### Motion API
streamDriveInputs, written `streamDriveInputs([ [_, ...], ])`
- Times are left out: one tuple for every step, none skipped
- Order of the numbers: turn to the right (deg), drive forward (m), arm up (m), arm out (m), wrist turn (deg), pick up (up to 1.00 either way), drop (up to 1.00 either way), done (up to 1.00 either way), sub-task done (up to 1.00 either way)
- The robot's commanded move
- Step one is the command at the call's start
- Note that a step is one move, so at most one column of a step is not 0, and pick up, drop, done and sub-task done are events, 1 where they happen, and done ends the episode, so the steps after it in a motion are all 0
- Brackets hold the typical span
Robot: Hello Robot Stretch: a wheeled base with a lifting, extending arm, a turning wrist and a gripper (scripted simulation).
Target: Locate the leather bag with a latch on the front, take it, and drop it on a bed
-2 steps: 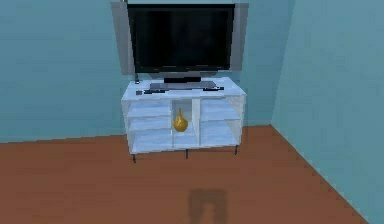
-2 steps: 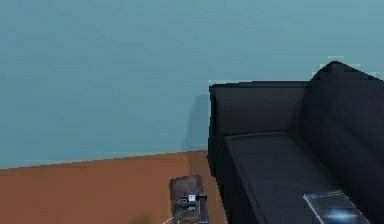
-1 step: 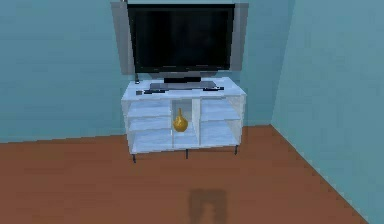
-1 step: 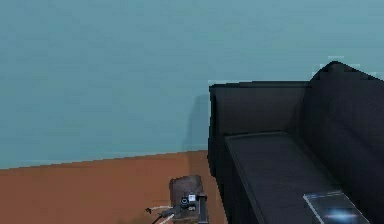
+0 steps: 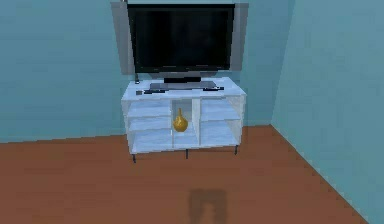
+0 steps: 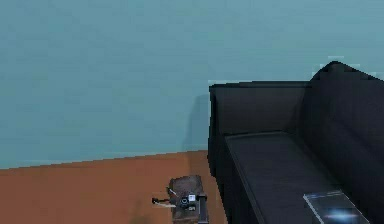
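Arm side view: near its bottom edge, over the wooden floor [image 6: 90, 185] and just left of a black sofa [image 6: 300, 130], I see the pincer [image 6: 163, 201]. Its thin fingers point toward that view's left with the grey-brown leather bag right at the pincer, so it holds the bag. Whether the fingers stand apart or together I cannot tell. A flat pale slab [image 6: 335, 205] rests on the sofa seat. Forward view: a dark television [image 5: 185, 38] stands on a white shelf unit [image 5: 140, 110] against the teal wall [image 5: 50, 60], with a small golden vase [image 5: 181, 121] in the middle compartment.
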Motion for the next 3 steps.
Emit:
streamDriveInputs([
  [0.0, 0.00, 0.00, 0.00, 15.0, 0.00, 0.00, 0.00, 0.00],
  [0.0, 0.00, -0.30, 0.00, 0.0, 0.00, 0.00, 0.00, 0.00],
  [0.0, 0.00, 0.00, 0.00, 0.0, 1.00, 0.00, 0.00, 0.00],
])
